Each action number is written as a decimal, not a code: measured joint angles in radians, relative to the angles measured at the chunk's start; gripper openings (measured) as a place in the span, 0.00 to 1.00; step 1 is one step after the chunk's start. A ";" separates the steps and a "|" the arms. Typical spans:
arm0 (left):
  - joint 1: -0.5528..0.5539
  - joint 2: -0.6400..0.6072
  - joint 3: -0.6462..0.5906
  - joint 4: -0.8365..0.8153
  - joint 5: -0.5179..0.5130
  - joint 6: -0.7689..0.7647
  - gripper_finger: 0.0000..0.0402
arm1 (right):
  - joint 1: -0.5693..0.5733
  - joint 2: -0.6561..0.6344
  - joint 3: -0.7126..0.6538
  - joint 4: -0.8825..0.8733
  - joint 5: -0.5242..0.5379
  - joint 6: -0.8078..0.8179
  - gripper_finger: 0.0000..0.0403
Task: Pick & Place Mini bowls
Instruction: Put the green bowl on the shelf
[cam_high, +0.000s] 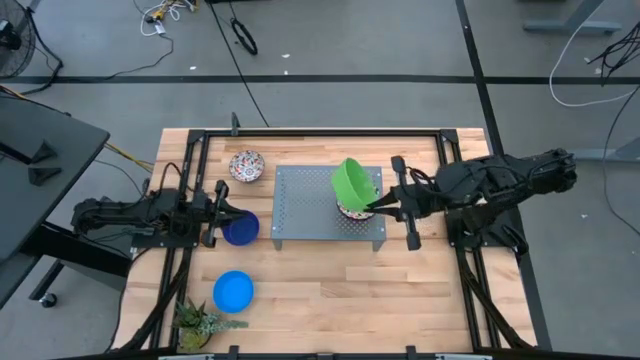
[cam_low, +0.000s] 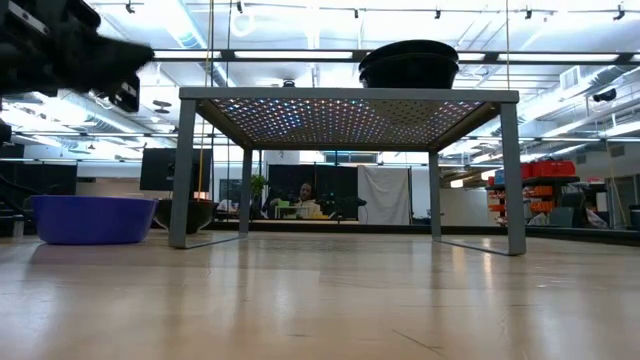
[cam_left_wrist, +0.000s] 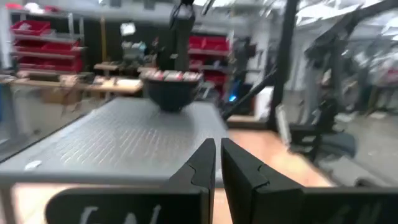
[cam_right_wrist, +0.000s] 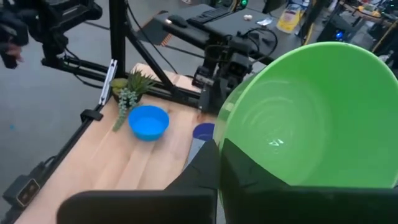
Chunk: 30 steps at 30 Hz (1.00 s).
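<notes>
My right gripper (cam_high: 374, 206) is shut on the green bowl (cam_high: 354, 182), holding it tilted above the floral bowls (cam_high: 352, 211) stacked on the grey perforated tray (cam_high: 305, 205). In the low view these (cam_low: 408, 62) show as two dark stacked shapes. A third floral bowl (cam_high: 246, 166) sits on the table by the tray's far left corner. The dark blue bowl (cam_high: 241, 229) rests on the table next to my left gripper (cam_high: 214, 213), which is shut and empty (cam_left_wrist: 217, 163). The bright blue bowl (cam_high: 233, 291) lies nearer the near edge. My right gripper pinches the green bowl's rim (cam_right_wrist: 231, 144), one finger inside the bowl (cam_right_wrist: 261, 174) and one outside (cam_right_wrist: 200, 167). The fingers come about level from the table's right side. The bowl is lifted clear and tipped on its side, its opening facing up and toward the gripper.
A small spiky green plant (cam_high: 200, 322) stands at the table's near left corner. The tray stands on legs (cam_low: 185, 170) above the table. Bare wood lies between the tray and the near edge. Black frame rails (cam_high: 320, 131) run along the table's sides.
</notes>
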 joint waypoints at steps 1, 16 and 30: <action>0.000 0.000 0.000 0.028 0.012 -0.015 0.08 | -0.010 0.005 0.000 0.000 -0.011 -0.009 0.00; 0.000 -0.001 0.002 0.469 0.047 -0.277 0.08 | -0.153 0.059 0.000 0.006 -0.172 -0.283 0.00; 0.000 0.000 0.084 0.451 -0.056 -0.198 0.08 | -0.262 0.163 0.000 0.001 0.049 -0.712 0.00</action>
